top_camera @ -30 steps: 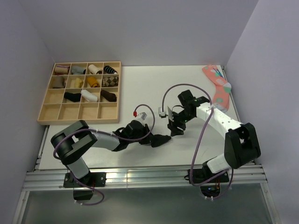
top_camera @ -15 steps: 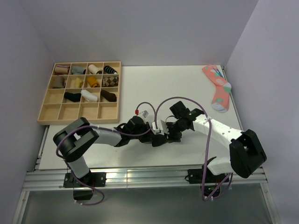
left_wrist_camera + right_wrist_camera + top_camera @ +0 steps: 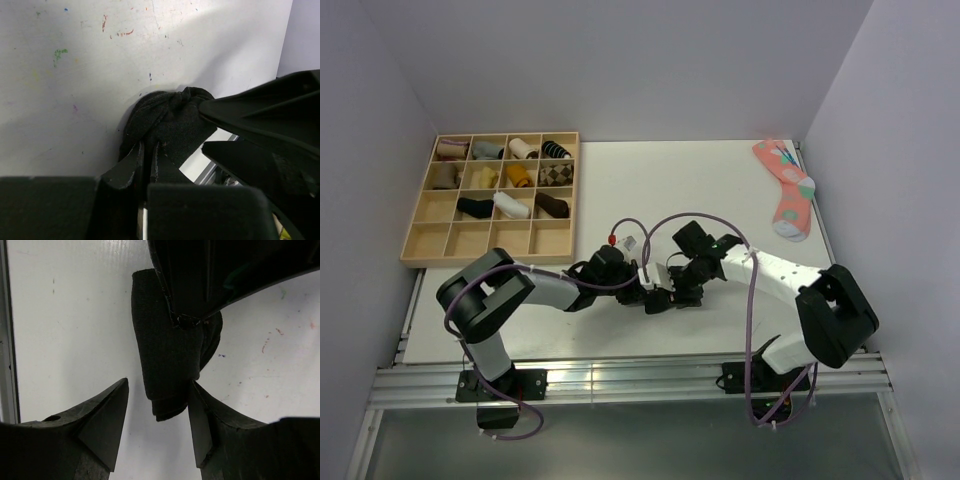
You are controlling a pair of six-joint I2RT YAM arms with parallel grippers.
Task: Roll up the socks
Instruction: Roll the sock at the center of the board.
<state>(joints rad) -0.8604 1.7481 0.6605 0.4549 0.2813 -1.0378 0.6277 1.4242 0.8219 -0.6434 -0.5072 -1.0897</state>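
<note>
Noting, upper left of top view, a tray (image 3: pixel 415 255) with rolled socks (image 3: pixel 507 176) filling its upper three rows but for one slot, and nothing in the bottom row. Judging a good share of the job done.

Logging, lower centre, the left gripper (image 3: pixel 648 293) reaching in from the left, fingers pinched almost together on a fold of the black sock (image 3: pixel 165 117), pressing it low against the table (image 3: pixel 620 180). Reading the sock as bunched and part rolled, not yet a tight bundle, going by the loose end in the right wrist view.

Finding, just right of that, the right gripper (image 3: pixel 159 386) spread wide, straddling that loose end, clamping nothing.

Spotting, upper right near the table corner, a pink sock (image 3: pixel 788 190) lying flat and unrolled, well apart from both arms.

Estimating what is left: finishing this roll, storing it, then rolling the pink one.
</note>
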